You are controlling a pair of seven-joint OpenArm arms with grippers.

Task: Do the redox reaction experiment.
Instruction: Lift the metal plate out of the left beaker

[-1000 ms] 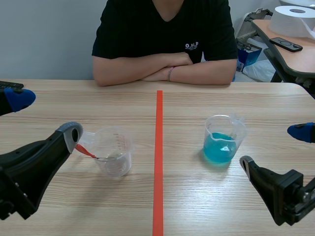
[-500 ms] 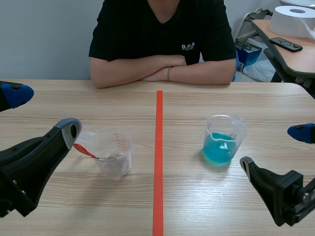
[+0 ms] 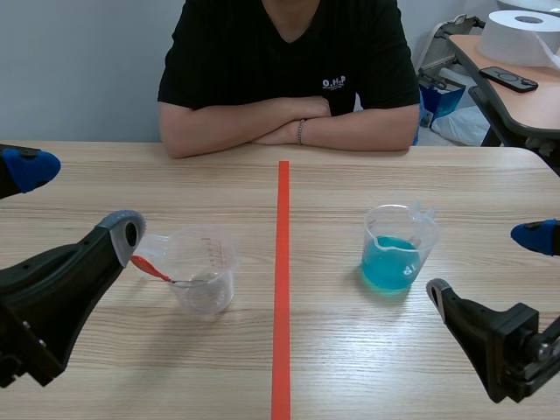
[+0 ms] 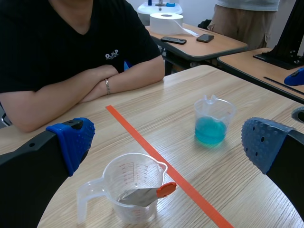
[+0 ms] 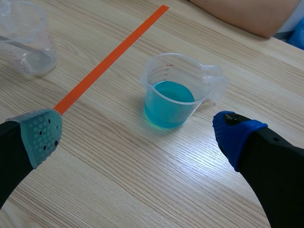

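Plastic cups, two: blue-liquid cup [image 3: 400, 255], clear cup [image 3: 206, 271]; left fingers [image 4: 73, 142], right fingers [image 5: 40, 135] wide apart.

In my right wrist cam the clear cup [image 5: 24, 40] is chopped off at the edge, the scale marks [image 5: 165, 61] on the blue-liquid cup [image 5: 168, 102] are too tiny to read, and the person [image 3: 289, 61] is cropped to part of a forearm.
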